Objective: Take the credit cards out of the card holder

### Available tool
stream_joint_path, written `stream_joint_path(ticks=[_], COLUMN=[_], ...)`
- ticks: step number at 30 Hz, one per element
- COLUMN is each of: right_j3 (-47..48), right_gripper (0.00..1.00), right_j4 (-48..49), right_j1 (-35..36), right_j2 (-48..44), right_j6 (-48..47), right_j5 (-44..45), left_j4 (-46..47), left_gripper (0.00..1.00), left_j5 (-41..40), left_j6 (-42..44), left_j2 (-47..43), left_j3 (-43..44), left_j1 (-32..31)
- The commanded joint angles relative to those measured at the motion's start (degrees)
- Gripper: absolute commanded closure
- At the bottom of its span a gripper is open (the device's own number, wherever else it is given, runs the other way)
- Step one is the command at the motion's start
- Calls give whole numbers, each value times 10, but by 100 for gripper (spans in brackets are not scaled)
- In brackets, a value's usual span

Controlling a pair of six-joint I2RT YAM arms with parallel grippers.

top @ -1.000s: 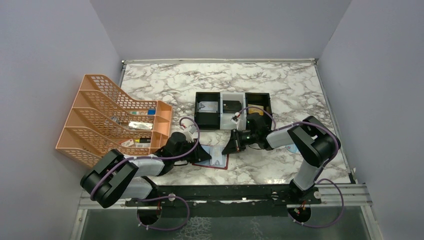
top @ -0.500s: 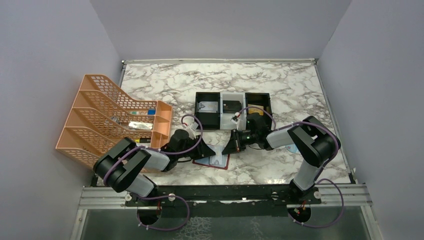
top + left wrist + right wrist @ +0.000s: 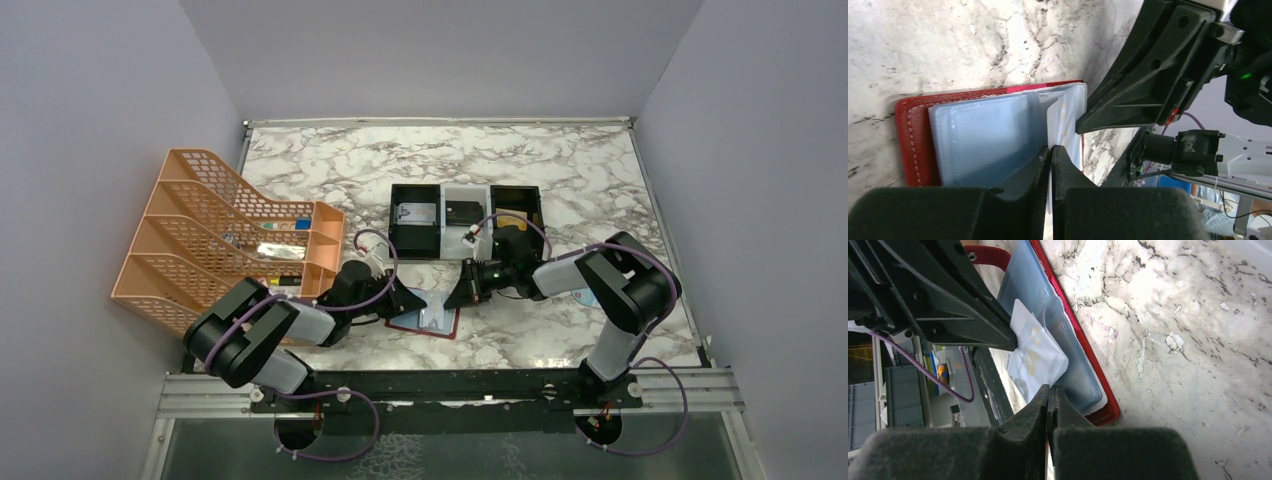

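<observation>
The card holder (image 3: 428, 322) lies open on the table between my arms, dark red with pale blue panels (image 3: 980, 137). A silvery-white credit card (image 3: 1037, 352) with gold marks sticks out of its inner pocket. My left gripper (image 3: 1051, 148) is shut on that card's edge; it reaches in from the left in the top view (image 3: 403, 299). My right gripper (image 3: 1048, 388) is shut on the edge of the holder's pale panel (image 3: 1083, 377) from the right, and it also shows in the top view (image 3: 462, 295). The two gripper tips are close together over the holder.
A black-and-white three-compartment tray (image 3: 440, 240) stands behind the holder, with a silvery-white card (image 3: 415, 213), a black card (image 3: 462, 212) and a gold card (image 3: 510, 222) in it. An orange file rack (image 3: 220, 240) stands at the left. A light-blue packet (image 3: 585, 297) lies under the right arm.
My left gripper has moved a little toward the back, and more of the holder's pale panel shows. The right arm has not moved.
</observation>
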Motion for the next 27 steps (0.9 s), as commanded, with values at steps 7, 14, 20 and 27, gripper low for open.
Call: stream_joint_path(ticks=[7, 14, 20, 27], right_j3=[9, 15, 17, 18], right_gripper=[99, 99, 99, 99], right_j4=[-43, -58, -63, -55], right_j1=[-4, -4, -4, -4], right_j2=[6, -2, -4, -11], right_j6=[-30, -36, -38, -32], right_j5=[31, 39, 39, 23], left_j4=[22, 20, 3, 0], left_gripper=[98, 99, 98, 92], left_j5=[4, 2, 3, 15], left_j6=[-12, -11, -3, 4], left_j2=[-21, -39, -54, -47], left_j3=[-18, -39, -44, -35], left_j1=[7, 10, 13, 14])
